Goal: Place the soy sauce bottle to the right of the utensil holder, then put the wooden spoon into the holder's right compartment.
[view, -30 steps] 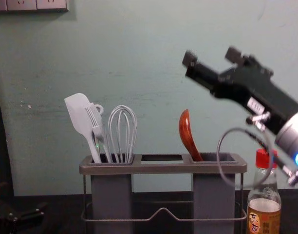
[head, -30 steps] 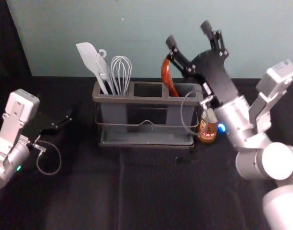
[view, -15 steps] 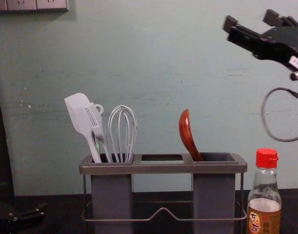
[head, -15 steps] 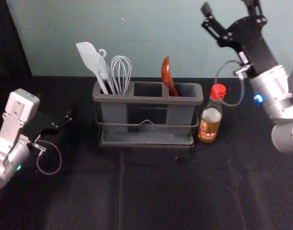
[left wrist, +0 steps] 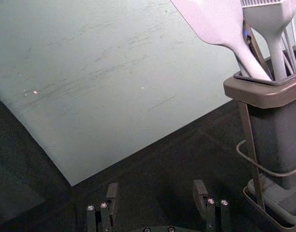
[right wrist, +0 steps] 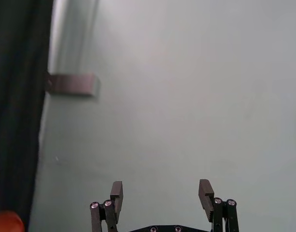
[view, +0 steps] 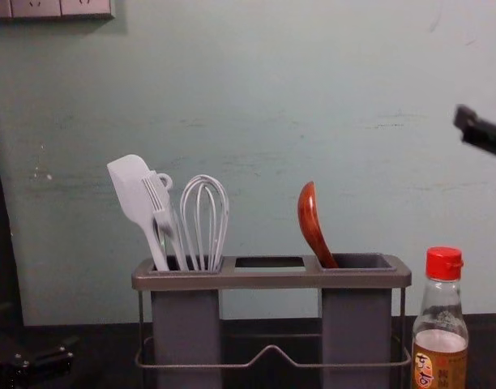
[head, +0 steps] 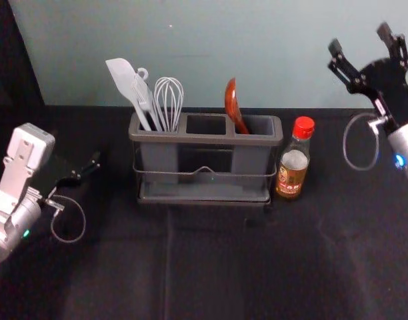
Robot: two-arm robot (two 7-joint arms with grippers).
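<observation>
In the head view my right gripper (head: 364, 53) is raised at the upper right, beyond the bottle and holding nothing; in the right wrist view this gripper (right wrist: 161, 195) stands open before the wall. The soy sauce bottle (head: 293, 167) is upright just right of the utensil holder (head: 204, 139). The wooden spoon (head: 235, 107) leans in the holder's right compartment, bowl end up, its lower part hidden inside. My left gripper (head: 91, 171) is parked left of the holder; in the left wrist view this gripper (left wrist: 155, 193) is open and empty.
In the holder's left compartment stand a pale spatula (view: 136, 198), a brush (view: 162, 212) and a whisk (view: 204, 223). A wall rises behind the dark-covered table (head: 211, 267). A pinkish box (view: 62, 8) is fixed high on the wall at left.
My right gripper has moved away to the right from above the holder, uncovering the bottle in the head view. Spoon, bottle, holder and left arm have stayed put.
</observation>
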